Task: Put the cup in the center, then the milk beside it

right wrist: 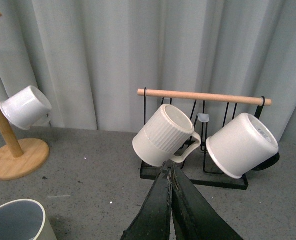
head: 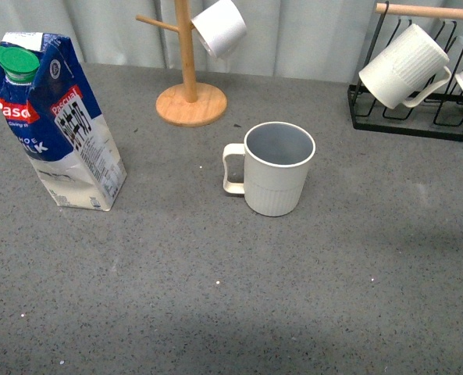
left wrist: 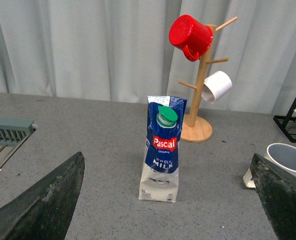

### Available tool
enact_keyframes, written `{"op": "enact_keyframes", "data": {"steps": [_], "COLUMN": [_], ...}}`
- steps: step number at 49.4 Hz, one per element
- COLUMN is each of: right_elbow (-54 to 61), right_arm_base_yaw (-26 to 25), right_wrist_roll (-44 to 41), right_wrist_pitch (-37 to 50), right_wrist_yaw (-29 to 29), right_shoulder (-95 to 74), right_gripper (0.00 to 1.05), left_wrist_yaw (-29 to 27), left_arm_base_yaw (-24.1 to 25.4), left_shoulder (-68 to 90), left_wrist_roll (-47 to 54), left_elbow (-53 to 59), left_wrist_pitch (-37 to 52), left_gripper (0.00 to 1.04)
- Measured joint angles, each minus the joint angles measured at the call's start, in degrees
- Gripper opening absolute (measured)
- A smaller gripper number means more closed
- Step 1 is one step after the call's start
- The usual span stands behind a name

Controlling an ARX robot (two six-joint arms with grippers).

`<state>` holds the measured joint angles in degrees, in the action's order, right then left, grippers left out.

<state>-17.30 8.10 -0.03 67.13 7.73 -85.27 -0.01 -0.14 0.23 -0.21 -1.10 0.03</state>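
Left end effector [left wrist: 166, 156]: I see the fingers spread wide, released, holding nothing. Right end effector [right wrist: 168, 167]: I see the fingers pressed together, clenched on nothing. On the grey tabletop [head: 215, 305], the cup [head: 278, 176] stands upright, in front of the wooden mug tree [head: 190, 98] and slightly to its right. The milk [head: 55, 125] stands in front of the tree and well to its left, apart from the cup. A wire rack [head: 414, 117] of white mugs sits well right of the tree.

Staged kitchen mock-up: curtain [head: 309, 31], mug tree [head: 190, 105]
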Motion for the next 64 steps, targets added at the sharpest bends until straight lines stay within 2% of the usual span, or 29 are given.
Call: {"op": "enact_keyframes", "data": {"steps": [18, 21, 26, 49, 64], "right_elbow": [10.8, 11.8, 13.4, 16.9, 17.0], "right_arm_base_yaw": [-3.9, -6.2, -7.9, -8.0, -8.0], "right_wrist_roll": [0.0, 0.0, 0.0, 0.0, 0.0], "right_wrist_pitch": [-7.5, -9.3, -12.9, -31.0, -40.0], "right_wrist_yaw": [-3.8, -7.0, -7.2, -7.6, -7.6], "right_shoulder": [18.2, 20.9, 26.1, 48.2, 57.9], "right_gripper": [0.01, 0.01, 0.01, 0.01, 0.01], "left_wrist_yaw": [0.0, 0.0, 0.0, 0.0, 0.0], "left_arm_base_yaw": [0.0, 0.0, 0.0, 0.0, 0.0], "left_shoulder": [0.0, 0.0, 0.0, 0.0, 0.0], "left_wrist_roll": [0.0, 0.0, 0.0, 0.0, 0.0], "left_elbow": [0.0, 0.0, 0.0, 0.0, 0.0], "left_wrist_pitch": [0.0, 0.0, 0.0, 0.0, 0.0], "left_gripper": [0.98, 0.98, 0.98, 0.98, 0.98]}}
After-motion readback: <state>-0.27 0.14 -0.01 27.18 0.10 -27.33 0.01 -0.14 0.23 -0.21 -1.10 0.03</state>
